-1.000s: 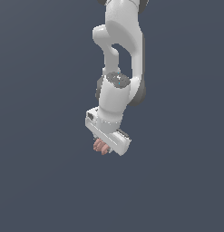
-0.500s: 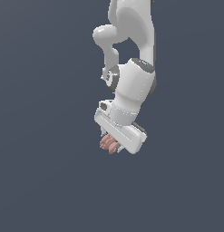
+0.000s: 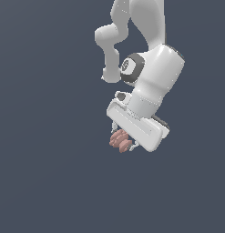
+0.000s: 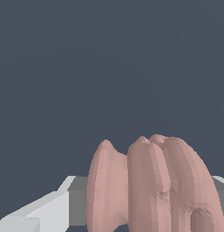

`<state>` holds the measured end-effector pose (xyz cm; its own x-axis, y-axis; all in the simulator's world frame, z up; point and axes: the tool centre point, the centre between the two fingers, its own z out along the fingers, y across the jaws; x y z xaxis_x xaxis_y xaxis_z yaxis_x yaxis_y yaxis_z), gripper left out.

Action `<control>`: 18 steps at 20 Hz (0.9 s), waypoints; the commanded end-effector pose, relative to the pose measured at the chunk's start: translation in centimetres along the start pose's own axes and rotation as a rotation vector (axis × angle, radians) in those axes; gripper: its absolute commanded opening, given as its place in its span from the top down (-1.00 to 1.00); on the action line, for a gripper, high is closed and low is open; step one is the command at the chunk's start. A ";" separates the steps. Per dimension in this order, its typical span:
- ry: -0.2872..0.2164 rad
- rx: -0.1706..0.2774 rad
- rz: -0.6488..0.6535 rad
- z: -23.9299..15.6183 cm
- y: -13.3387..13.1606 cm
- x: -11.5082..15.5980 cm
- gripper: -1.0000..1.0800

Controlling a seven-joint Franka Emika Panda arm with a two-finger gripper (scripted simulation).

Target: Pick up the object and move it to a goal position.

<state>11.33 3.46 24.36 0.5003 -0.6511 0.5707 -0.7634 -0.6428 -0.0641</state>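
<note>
The object (image 3: 120,140) is a small pinkish-brown lump of several rounded lobes. It sits under the white hand of my gripper (image 3: 123,142), held between the fingers in mid-air against a plain dark background. In the wrist view the object (image 4: 149,186) fills the lower middle, with a grey finger pad (image 4: 77,206) pressed at its side and another at the far edge. The fingers show below the hand, one on each side of the object, in the exterior view.
Only the white arm (image 3: 141,54) and a uniform dark blue-grey background show. No table, goal marker or other object is in view.
The arm has carried the object a little toward the exterior view's right, and the wrist has swung further that way. The object stays in the fingers.
</note>
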 end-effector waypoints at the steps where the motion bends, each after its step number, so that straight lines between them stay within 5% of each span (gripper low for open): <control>1: 0.042 -0.002 0.020 -1.4 -0.9 0.2 1.00; 18: 0.375 -0.027 0.177 -12.3 -8.7 0.0 1.00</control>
<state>12.90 13.10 34.16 0.2111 -0.5675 0.7958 -0.8327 -0.5308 -0.1576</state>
